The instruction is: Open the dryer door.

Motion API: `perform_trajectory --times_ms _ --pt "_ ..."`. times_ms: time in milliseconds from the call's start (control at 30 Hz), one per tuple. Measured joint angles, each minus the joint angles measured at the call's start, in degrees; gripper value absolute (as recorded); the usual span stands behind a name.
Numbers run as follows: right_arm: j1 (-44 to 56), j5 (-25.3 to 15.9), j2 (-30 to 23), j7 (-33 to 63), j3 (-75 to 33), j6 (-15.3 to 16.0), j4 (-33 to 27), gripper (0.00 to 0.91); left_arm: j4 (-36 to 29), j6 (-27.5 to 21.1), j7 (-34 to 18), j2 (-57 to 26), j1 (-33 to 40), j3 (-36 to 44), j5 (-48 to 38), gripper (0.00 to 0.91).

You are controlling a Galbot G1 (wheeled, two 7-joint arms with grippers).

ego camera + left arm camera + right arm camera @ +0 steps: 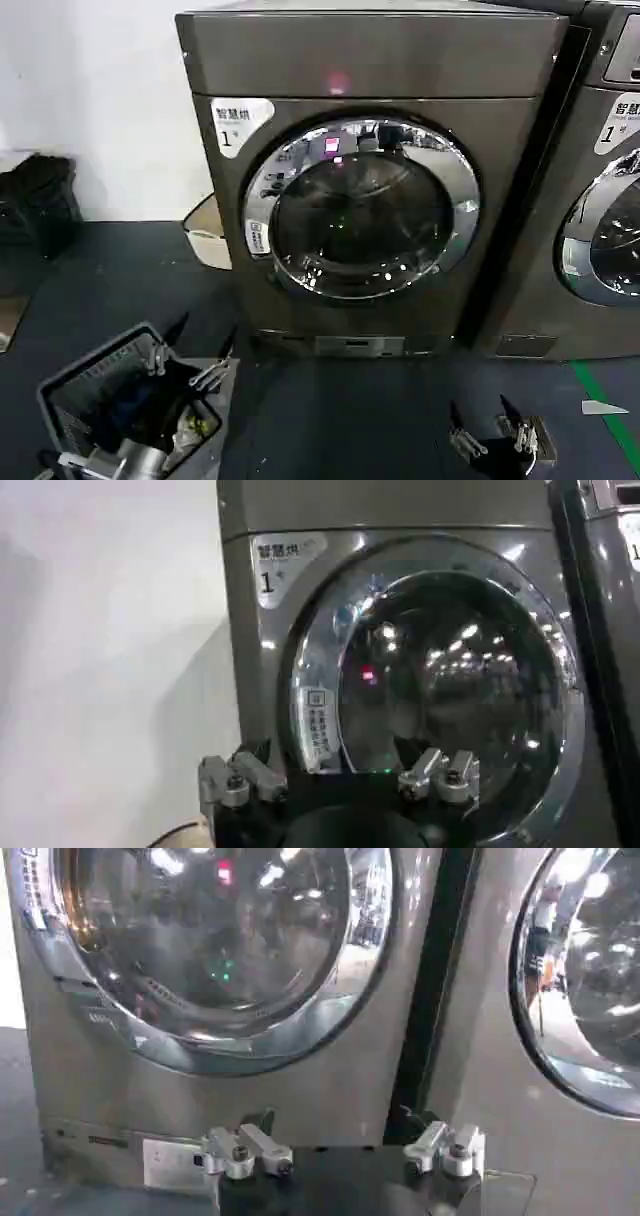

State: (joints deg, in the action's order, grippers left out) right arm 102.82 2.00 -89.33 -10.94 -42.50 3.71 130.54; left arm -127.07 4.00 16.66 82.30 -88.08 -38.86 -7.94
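Facing closed dryer door [362,208], left end effector [198,352], right end effector [486,418] open, apart.

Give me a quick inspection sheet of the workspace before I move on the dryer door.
Surface: dark floor, bare in front of the machine.
Job's things: dryer upright, pink light on; dryer door shut flush.
Clutter: white tub beside the dryer; dark bundle by the wall.
Grippers: left gripper open, low, short of the door; right gripper open, low near the floor.
Cables: nothing seen.
Surroundings: twin machine alongside; white wall; green floor tape.
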Motion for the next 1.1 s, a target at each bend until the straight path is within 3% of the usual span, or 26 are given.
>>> perform_trajectory --times_ms 200,467,667,867,1100 --pt "-4.1 6.2 6.0 -4.3 -2.0 2.0 -0.9 0.907 -0.8 -1.2 -0.5 -0.4 -0.5 0.0 -1.4 0.907" --pt "-13.0 16.9 18.4 -7.7 -0.1 5.4 -4.7 0.907 -0.8 -0.3 -1.4 -0.6 -1.0 -0.6 -1.6 0.907" --pt "-23.5 21.5 27.4 -10.6 3.7 5.3 -9.5 0.907 -0.2 0.5 -1.5 -0.7 -1.5 -0.7 -1.4 0.907" --pt "-33.2 23.1 33.1 -13.7 9.5 4.6 -14.7 0.907 -0.9 0.9 -1.3 -0.8 -2.8 -0.8 -2.0 0.907" --pt "-45.0 23.6 34.1 -14.5 19.4 4.4 -20.9 0.907 -2.5 1.4 -1.2 0.0 -4.2 -1.1 -0.3 0.907"
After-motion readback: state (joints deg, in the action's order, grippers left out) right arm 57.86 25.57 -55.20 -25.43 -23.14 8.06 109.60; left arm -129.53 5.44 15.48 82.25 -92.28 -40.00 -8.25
